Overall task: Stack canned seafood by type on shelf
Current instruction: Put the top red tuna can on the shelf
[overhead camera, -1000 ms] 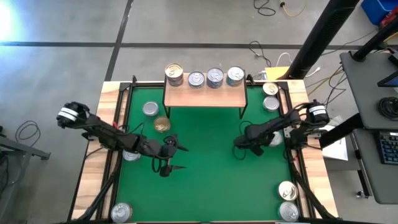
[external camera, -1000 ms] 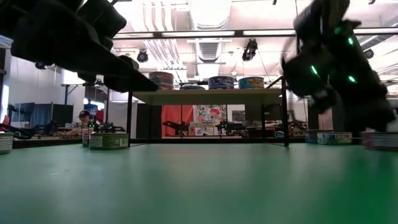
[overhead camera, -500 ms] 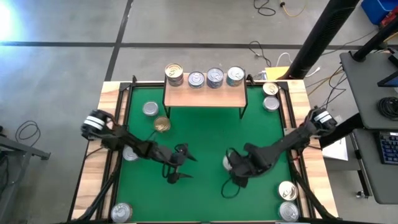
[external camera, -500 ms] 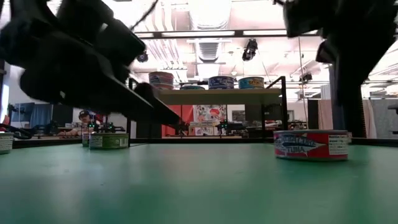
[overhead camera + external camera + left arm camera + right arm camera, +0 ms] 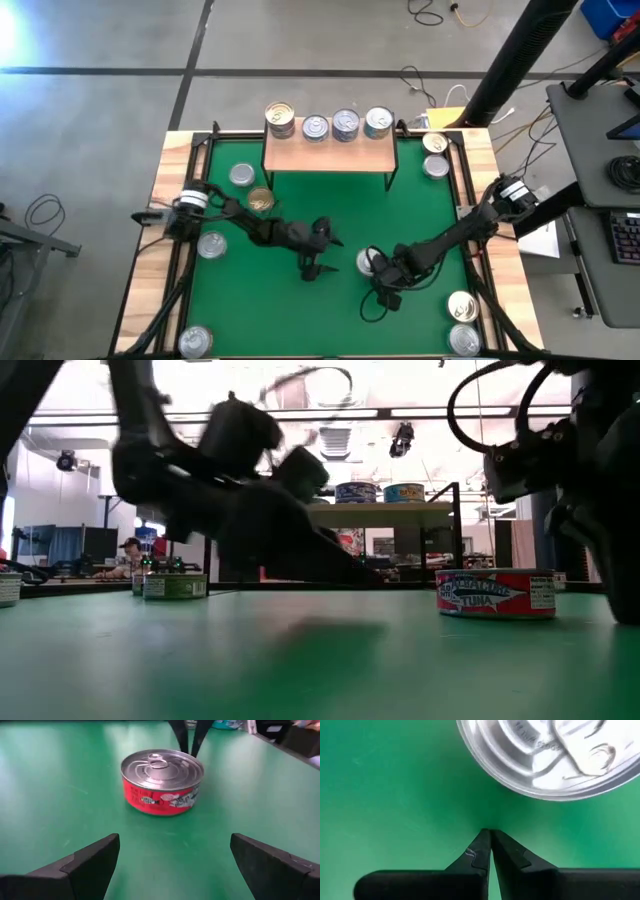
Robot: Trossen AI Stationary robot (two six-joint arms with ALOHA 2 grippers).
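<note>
A red tuna can (image 5: 368,262) with a silver pull-tab top stands on the green mat near its middle; it also shows in the left wrist view (image 5: 161,782) and the low view (image 5: 495,593). My left gripper (image 5: 327,257) hovers open just left of it, fingers level and aimed at the can, spread wider than it (image 5: 175,860). My right gripper (image 5: 384,274) is shut and points down just beyond the can's right side (image 5: 490,836), a strip of mat between them. The shelf (image 5: 330,155) at the far edge bears several cans, the left ones stacked (image 5: 280,120).
Loose cans stand on the mat's left side (image 5: 241,176) (image 5: 260,200) (image 5: 212,245), at the near left corner (image 5: 195,342), the far right (image 5: 434,155) and the near right (image 5: 462,320). The mat between the shelf and the arms is bare.
My right gripper has swung from the right side toward the mat's middle and tipped to point down; the red can has slid there with it, then stayed put. My left gripper has reached rightward and down toward the can, staying open.
</note>
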